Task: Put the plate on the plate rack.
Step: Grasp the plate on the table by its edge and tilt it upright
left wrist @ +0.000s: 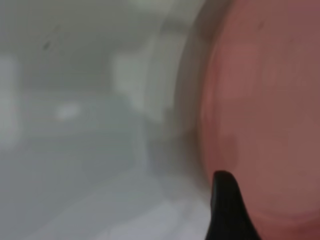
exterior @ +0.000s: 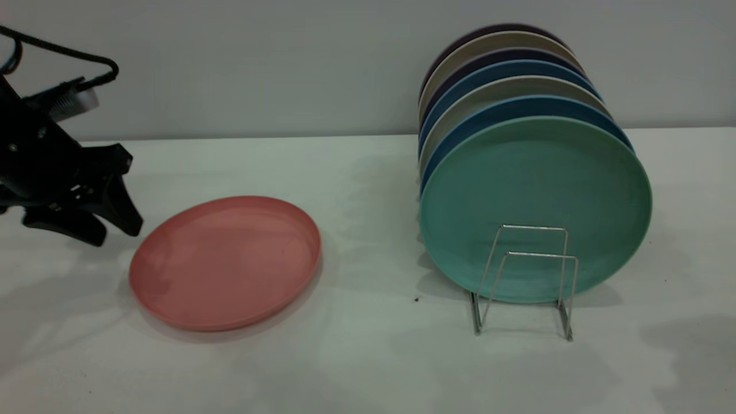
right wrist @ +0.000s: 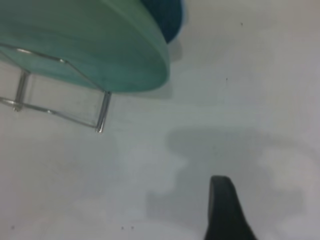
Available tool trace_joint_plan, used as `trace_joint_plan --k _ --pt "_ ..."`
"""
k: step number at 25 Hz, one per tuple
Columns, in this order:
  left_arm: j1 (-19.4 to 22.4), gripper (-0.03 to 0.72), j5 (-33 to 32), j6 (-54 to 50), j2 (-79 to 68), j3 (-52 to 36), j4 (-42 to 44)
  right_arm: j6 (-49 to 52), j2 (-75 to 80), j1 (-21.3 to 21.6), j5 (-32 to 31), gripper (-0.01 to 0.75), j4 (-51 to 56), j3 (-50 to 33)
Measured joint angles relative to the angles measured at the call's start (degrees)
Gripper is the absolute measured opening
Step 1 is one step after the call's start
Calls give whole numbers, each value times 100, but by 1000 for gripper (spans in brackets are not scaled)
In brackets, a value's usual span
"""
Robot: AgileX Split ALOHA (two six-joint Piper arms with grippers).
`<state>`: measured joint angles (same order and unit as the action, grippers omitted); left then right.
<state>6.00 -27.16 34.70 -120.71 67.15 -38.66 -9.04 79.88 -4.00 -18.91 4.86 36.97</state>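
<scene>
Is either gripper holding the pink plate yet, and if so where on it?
No. The left gripper is open beside the plate, which lies flat on the table. The right gripper holds nothing in its wrist view.

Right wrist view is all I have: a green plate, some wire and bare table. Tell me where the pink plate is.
Observer: The pink plate lies flat on the table, on the left arm's side, apart from the plate rack.
Operator: Report the left gripper.
Observer: The left gripper hangs open beside the plate's outer edge, not touching it; its wrist view shows one fingertip at the rim.
Operator: Give me the rack's load.
Observer: A row of plates stands behind the green plate, and two wire loops in front of it hold nothing between them.
</scene>
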Motion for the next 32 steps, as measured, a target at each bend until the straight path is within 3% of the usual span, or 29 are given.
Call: trace_joint_plan --k 3,32 --pt "46 468 -6 386 -200 38 -387 0 22 0 85 471 0 19" --pt "177 468 320 619 -834 256 -583 -5 35 0 244 445 112 29"
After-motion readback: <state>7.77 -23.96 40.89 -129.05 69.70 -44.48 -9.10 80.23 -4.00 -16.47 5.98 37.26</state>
